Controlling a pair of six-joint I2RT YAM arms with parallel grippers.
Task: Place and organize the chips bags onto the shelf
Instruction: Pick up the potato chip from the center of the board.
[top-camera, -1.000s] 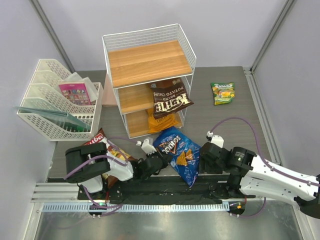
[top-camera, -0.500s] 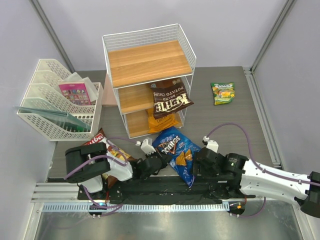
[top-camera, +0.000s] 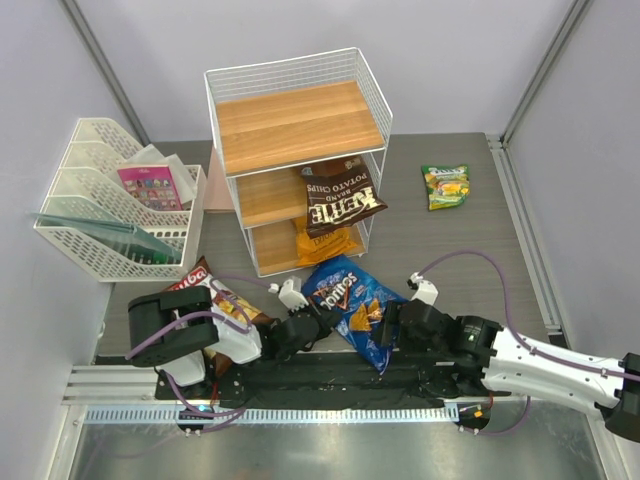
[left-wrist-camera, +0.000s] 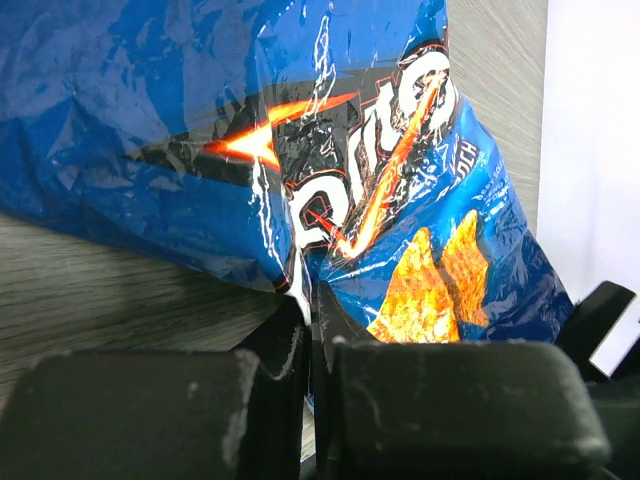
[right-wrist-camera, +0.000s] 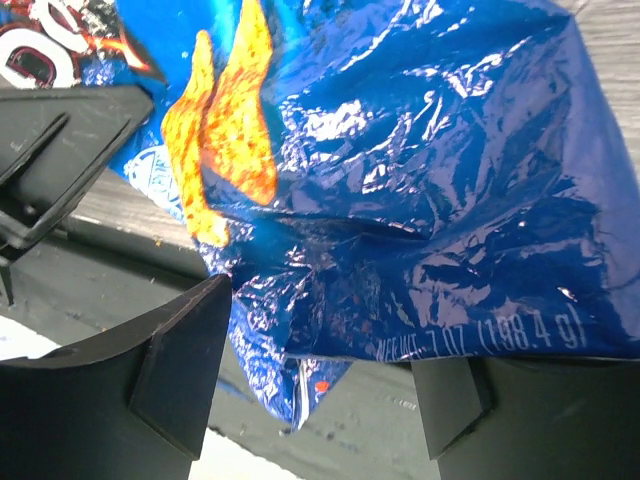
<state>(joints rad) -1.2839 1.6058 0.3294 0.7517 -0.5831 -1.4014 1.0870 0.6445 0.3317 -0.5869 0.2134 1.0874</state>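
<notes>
The blue Doritos bag (top-camera: 352, 308) lies in front of the shelf (top-camera: 298, 126), between my two grippers. My left gripper (top-camera: 318, 322) is shut on the bag's left seam, which is pinched between the fingertips in the left wrist view, left gripper (left-wrist-camera: 310, 312), bag (left-wrist-camera: 350, 170). My right gripper (top-camera: 392, 326) is open at the bag's right end; the crinkled corner of the bag (right-wrist-camera: 430, 200) sits between the spread fingers of that gripper (right-wrist-camera: 330, 365). A dark brown bag (top-camera: 343, 198) hangs out of the middle tier and an orange bag (top-camera: 326, 243) lies on the bottom one.
A small green-yellow bag (top-camera: 446, 186) lies at the far right. A brown-white bag with red lettering (top-camera: 203, 279) is partly under my left arm. A white mesh file tray (top-camera: 105, 215) holding a pink packet (top-camera: 153, 186) stands on the left.
My right arm has slid left to the blue bag and its jaws have widened around the bag's corner. The left gripper has stayed shut on the seam; the bag shifted slightly left.
</notes>
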